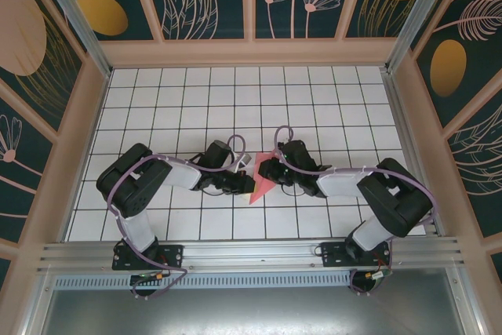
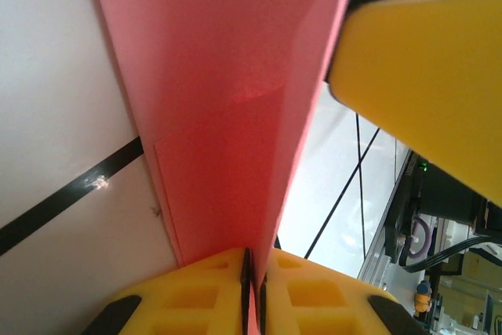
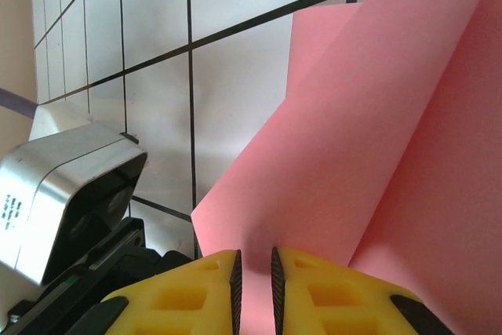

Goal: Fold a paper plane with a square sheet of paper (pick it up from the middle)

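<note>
Two grippers meet mid-frame in top view: left gripper (image 1: 235,182) and right gripper (image 1: 271,172), the left nipped narrow on the pink sheet (image 1: 261,187), the right part open over it. L wrist cam: yellow fingers (image 2: 204,288) pinch its fold at bottom centre, sheet rising to frame top. R wrist cam: sheet fans up-right from the jaws over grid table (image 3: 157,5).

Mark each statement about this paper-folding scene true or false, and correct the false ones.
1. The left hand is shut on the pink paper. True.
2. The right hand hangs open, away from the paper. False: it is part open over the paper.
3. The paper lies flat and unfolded. False: it is creased into a fold.
4. The table is white with a dark grid. True.
</note>
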You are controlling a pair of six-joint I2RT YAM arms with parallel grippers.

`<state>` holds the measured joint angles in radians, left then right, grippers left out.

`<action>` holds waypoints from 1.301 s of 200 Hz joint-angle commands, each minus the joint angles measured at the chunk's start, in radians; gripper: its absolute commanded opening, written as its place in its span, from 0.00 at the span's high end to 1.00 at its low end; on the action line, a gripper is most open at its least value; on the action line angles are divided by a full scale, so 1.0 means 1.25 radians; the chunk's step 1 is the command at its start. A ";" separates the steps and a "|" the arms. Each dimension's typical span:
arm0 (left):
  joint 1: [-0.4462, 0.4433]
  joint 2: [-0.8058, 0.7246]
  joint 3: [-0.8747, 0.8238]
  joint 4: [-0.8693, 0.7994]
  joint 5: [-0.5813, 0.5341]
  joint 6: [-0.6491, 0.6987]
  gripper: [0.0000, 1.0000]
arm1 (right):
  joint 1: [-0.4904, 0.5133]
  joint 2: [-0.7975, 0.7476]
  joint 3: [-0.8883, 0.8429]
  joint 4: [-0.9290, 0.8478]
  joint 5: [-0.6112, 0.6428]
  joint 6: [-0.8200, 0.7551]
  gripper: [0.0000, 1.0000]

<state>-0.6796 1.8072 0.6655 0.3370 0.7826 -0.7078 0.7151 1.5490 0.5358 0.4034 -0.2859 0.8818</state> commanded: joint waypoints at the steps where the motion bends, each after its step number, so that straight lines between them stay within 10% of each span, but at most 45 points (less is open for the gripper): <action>1: -0.005 0.028 0.006 -0.024 -0.047 0.031 0.84 | 0.000 0.021 0.029 -0.025 0.028 0.009 0.78; 260: 0.038 0.013 -0.090 0.263 0.060 -0.159 1.00 | -0.004 0.034 0.056 -0.050 0.020 -0.020 0.76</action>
<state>-0.6357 1.8004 0.5514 0.6182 0.8234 -0.8833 0.7147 1.5738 0.5831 0.3477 -0.2562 0.8703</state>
